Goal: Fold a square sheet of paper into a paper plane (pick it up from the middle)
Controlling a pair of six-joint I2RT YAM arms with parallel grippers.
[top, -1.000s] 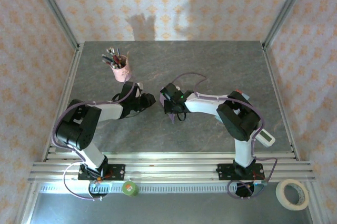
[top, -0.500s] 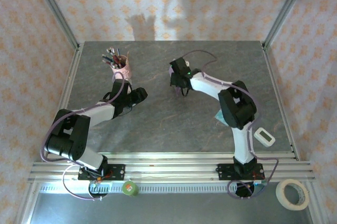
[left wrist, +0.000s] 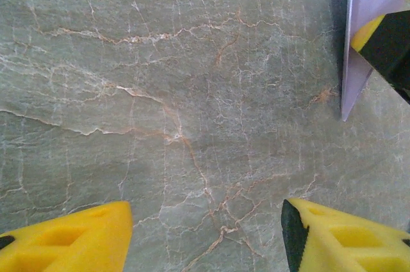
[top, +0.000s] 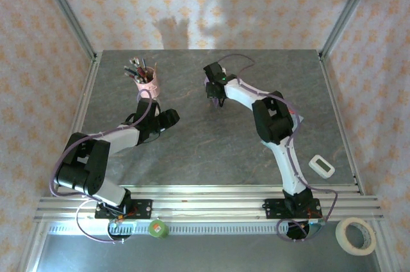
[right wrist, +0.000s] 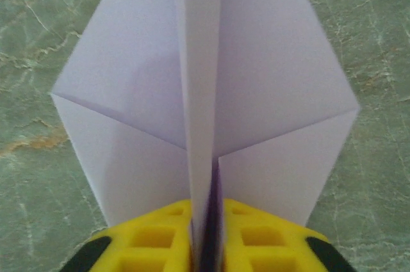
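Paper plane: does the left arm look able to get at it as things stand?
Probably yes. The left claw stands open over bare table, and the paper plane is ahead to its right with nothing between. The right claw pinches its centre fold, so that part is taken.

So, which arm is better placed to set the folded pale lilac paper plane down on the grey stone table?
Right. The right gripper pinches the pale lilac paper plane by its centre fold. The left gripper is open above the grey stone table, holding nothing.
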